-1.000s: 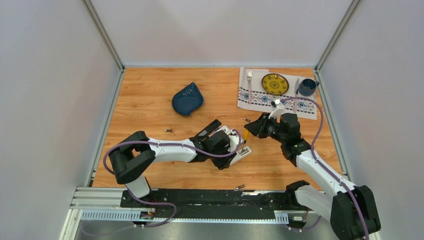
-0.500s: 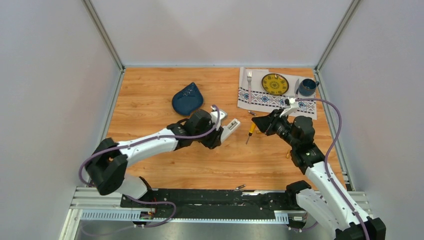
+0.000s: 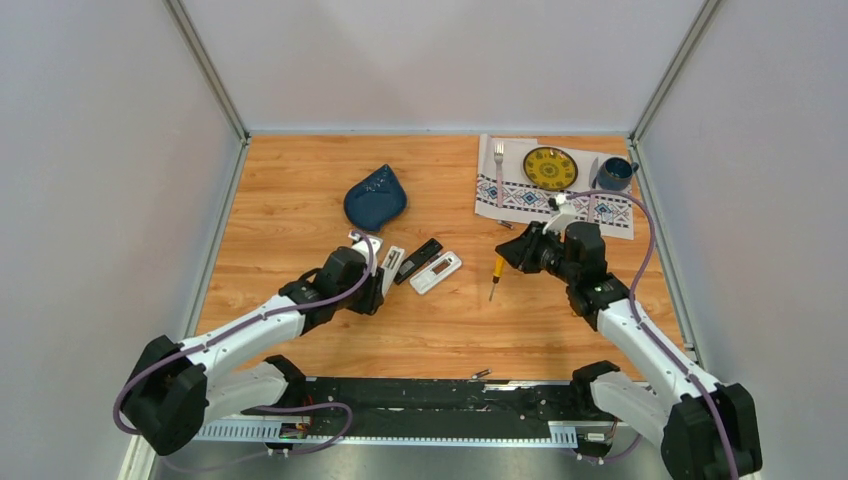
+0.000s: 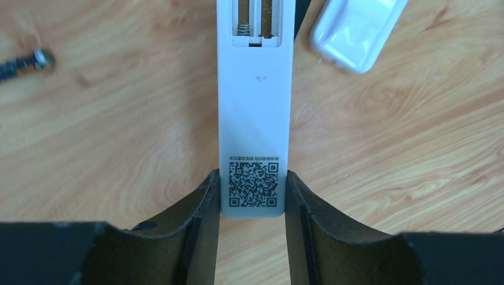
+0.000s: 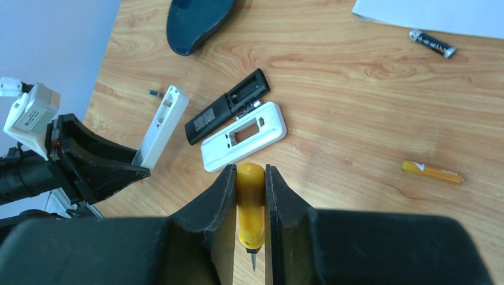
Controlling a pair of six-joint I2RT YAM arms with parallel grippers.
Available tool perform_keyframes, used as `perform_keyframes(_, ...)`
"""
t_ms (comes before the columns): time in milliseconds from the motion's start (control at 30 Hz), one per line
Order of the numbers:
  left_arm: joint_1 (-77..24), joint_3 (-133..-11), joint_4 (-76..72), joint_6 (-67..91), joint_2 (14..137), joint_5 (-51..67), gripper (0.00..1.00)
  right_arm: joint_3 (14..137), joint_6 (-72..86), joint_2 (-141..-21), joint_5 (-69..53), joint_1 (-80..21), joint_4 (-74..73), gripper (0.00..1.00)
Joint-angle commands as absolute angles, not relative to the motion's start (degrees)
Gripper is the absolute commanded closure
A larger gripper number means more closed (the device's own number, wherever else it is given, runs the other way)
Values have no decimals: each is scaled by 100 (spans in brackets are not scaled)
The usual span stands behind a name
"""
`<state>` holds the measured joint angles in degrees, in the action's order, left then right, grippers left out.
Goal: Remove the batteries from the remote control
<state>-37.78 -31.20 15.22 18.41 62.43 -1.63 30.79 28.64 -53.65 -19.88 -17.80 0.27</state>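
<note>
My left gripper (image 4: 252, 180) is shut on the QR-code end of a slim white remote control (image 4: 254, 107); its open battery bay (image 4: 257, 22) shows a spring. From above, the remote (image 3: 393, 258) lies just right of that gripper (image 3: 379, 274). A black remote (image 5: 226, 107) and a white shell piece (image 5: 243, 135) lie beside it. Loose batteries rest on the wood: a dark one (image 5: 432, 43), an orange one (image 5: 432, 171), another dark one (image 4: 24, 62). My right gripper (image 5: 249, 172) is shut on an orange-handled screwdriver (image 5: 250, 202), right of the remotes (image 3: 496, 270).
A dark blue teardrop dish (image 3: 375, 197) sits behind the remotes. At the back right, a patterned cloth (image 3: 520, 200) carries a yellow plate (image 3: 550, 168), a fork (image 3: 499, 158) and a blue mug (image 3: 615, 174). Grey walls close in both sides.
My left arm has swung left and back with the white remote in its jaws, uncovering the black remote and white shell. The right gripper shifted slightly with the screwdriver.
</note>
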Motion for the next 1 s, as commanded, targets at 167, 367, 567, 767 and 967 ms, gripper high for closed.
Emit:
perform_keyframes(167, -3770, -2417, 1459, 3093, 5845, -975, 100, 3366, 2856, -6608, -2522, -1758, 220, 100)
perform_keyframes(367, -3762, -2443, 1564, 3261, 5993, -1362, 100, 3665, 2804, -7347, -2645, -1766, 18, 100)
perform_keyframes(567, -3770, -2558, 1582, 3270, 6389, -1354, 100, 3999, 2690, -8075, -2733, -1767, -536, 93)
perform_keyframes(767, -3770, -2549, 1406, 3296, 6451, -1222, 92, 4183, 2584, -8420, -2734, -1767, -826, 71)
perform_keyframes(967, -3762, -2549, 1362, 3138, 6267, -1134, 71, 4175, 2523, -8306, -2637, -1767, -862, 40)
